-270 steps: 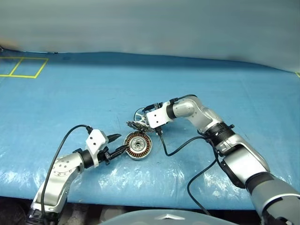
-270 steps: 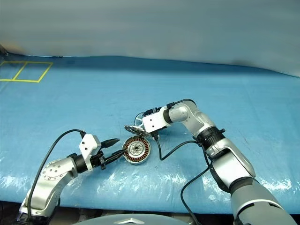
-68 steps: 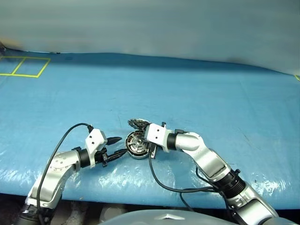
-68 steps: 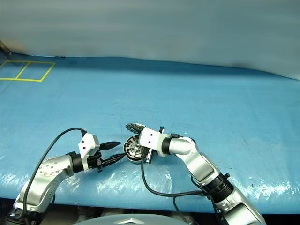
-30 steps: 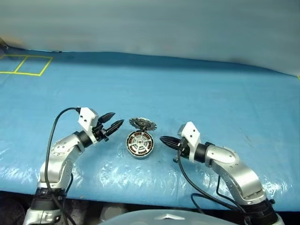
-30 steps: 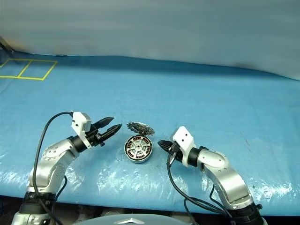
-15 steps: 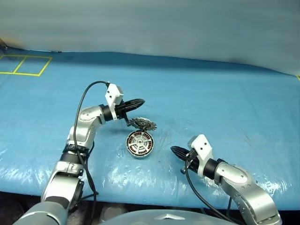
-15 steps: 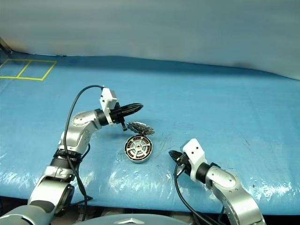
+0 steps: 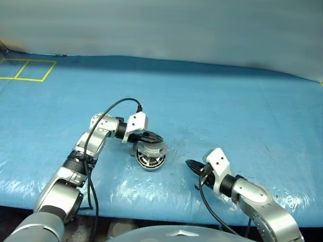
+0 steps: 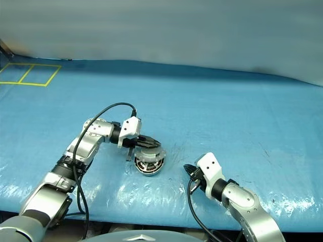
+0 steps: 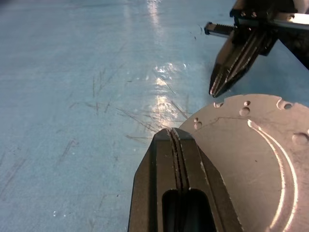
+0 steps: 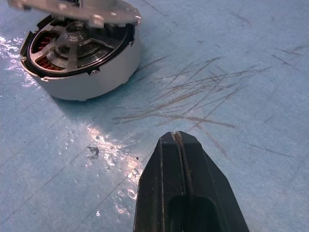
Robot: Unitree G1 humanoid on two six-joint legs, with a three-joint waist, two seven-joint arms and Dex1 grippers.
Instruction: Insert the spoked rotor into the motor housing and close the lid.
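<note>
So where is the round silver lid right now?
In the head views, the lid sits tilted over the motor housing near the middle of the blue table, under the left gripper.

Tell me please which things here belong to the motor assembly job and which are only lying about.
Belong to the job:
- motor housing
- spoked rotor, already seated in the housing
- lid, part-way down over the housing
- left hand, shut, on the lid
- right hand, shut, apart from the housing

Only lying about:
- blue table cover
- yellow tape squares at the far left corner
</note>
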